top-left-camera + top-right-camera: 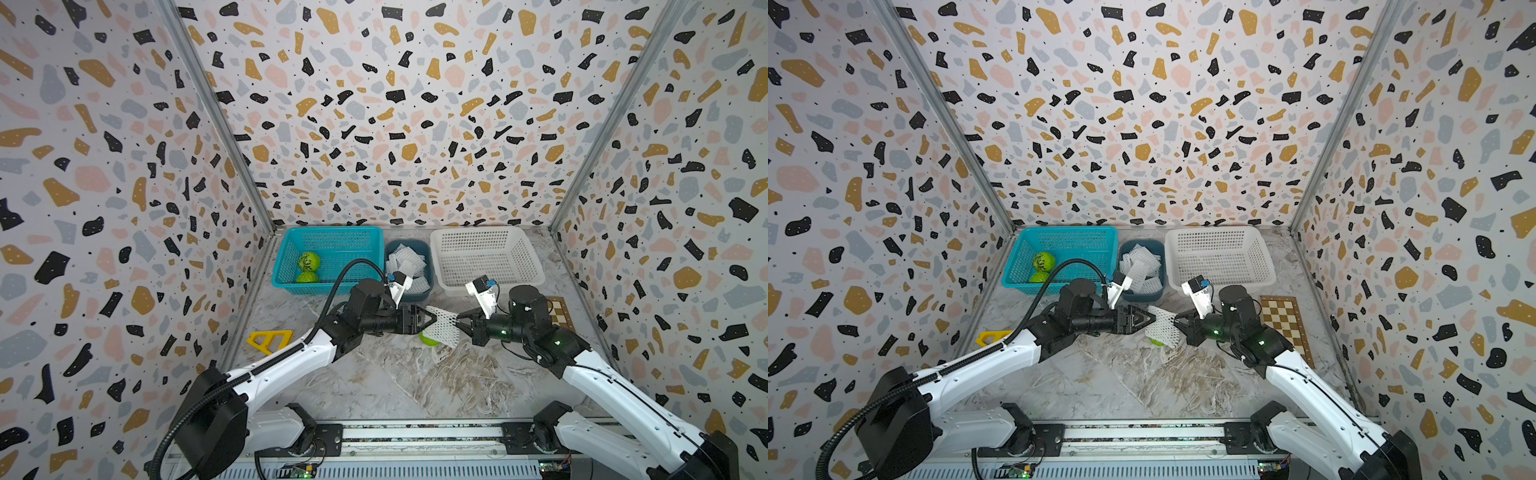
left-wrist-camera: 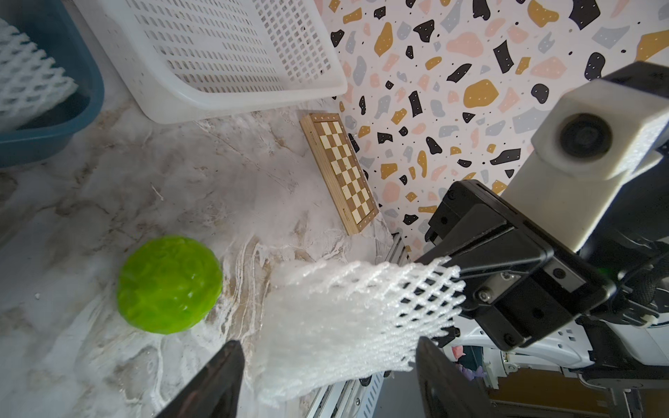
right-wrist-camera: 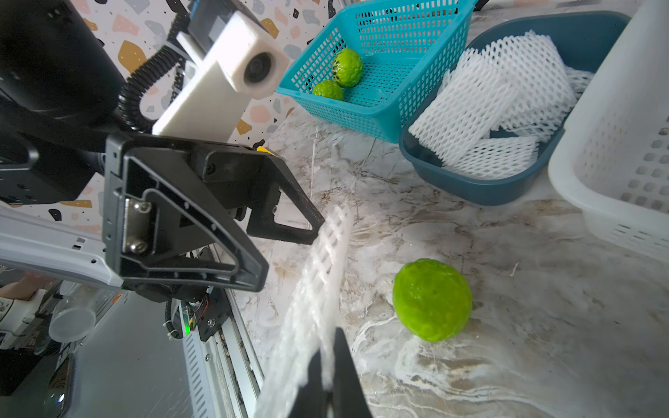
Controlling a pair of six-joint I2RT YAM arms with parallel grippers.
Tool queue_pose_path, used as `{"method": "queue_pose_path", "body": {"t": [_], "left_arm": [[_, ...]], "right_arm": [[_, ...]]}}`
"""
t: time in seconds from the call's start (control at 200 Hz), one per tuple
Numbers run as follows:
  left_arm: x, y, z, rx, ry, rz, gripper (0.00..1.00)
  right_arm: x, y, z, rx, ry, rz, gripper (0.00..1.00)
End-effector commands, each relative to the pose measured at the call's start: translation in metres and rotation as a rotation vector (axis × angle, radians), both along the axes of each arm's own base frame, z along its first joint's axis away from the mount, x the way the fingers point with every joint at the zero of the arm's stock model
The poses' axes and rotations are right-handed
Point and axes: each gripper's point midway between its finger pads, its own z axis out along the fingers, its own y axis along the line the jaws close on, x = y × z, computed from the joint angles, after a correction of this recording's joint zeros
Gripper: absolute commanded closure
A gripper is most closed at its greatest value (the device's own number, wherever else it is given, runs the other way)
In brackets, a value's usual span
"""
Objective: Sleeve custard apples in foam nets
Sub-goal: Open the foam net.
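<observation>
Left claw [image 1: 433, 319] gapes wide astride one end of foam net [image 1: 444, 329]; right claw [image 1: 460, 322] clenched on the other; custard apple [image 1: 428, 339] on desk [image 1: 395, 374] beneath.

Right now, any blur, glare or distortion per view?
In both top views: sharp, but the wide angle bends the walls. Left wrist view: foam net soft at its near end, the black fingers out of focus. Right wrist view: foam net smeared near the lens, custard apple slightly soft, pale glare on the marble table.

Foam net [image 3: 318, 282] in right gripper [image 3: 329, 349]
</observation>
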Motion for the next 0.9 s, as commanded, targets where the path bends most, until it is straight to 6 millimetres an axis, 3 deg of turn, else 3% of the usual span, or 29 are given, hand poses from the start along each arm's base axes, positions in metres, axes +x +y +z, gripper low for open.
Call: {"method": "queue_pose_path", "body": {"t": [0.0, 0.16, 0.551, 0.761, 0.891], "left_arm": [[-0.001, -0.005, 0.019, -0.059, -0.054, -0.023, 0.26], [-0.003, -0.007, 0.023, -0.074, -0.061, -0.043, 0.29], [-0.004, -0.012, 0.016, -0.068, -0.048, -0.055, 0.25], [-0.008, -0.013, 0.018, -0.075, -0.046, -0.069, 0.34], [-0.010, -0.013, 0.016, -0.078, -0.040, -0.073, 0.47]], "right_arm": [[-0.004, 0.002, 0.008, 0.012, -0.026, 0.027, 0.96], [-0.003, 0.003, 0.006, 0.010, -0.016, 0.025, 0.97], [0.000, 0.002, 0.022, 0.065, -0.020, 0.027, 0.97], [0.007, -0.003, 0.026, 0.091, -0.014, 0.001, 0.97], [0.010, -0.006, 0.024, 0.092, -0.004, -0.015, 0.97]]}}
